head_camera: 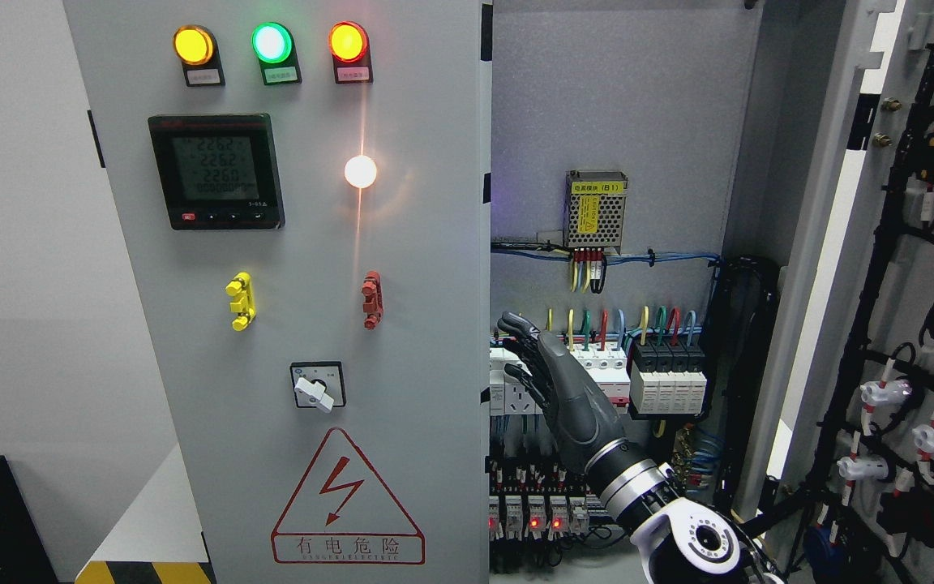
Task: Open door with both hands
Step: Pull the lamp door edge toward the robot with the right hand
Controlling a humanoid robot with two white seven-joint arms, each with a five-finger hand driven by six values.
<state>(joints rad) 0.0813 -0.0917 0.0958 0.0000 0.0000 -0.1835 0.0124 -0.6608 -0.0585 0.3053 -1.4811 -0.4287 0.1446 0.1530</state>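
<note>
Nearest the camera, the right robot hand rises from the lower right on its white and silver wrist, its dark fingers loosely spread and gripping nothing, just beside the inner edge of the left door in front of the breakers. That grey door is shut and carries three indicator lamps, a digital meter, a rotary switch and a high-voltage warning triangle. At the right, the right door stands swung wide open, its inner wiring showing, with the cabinet interior and a small power supply exposed.
</note>
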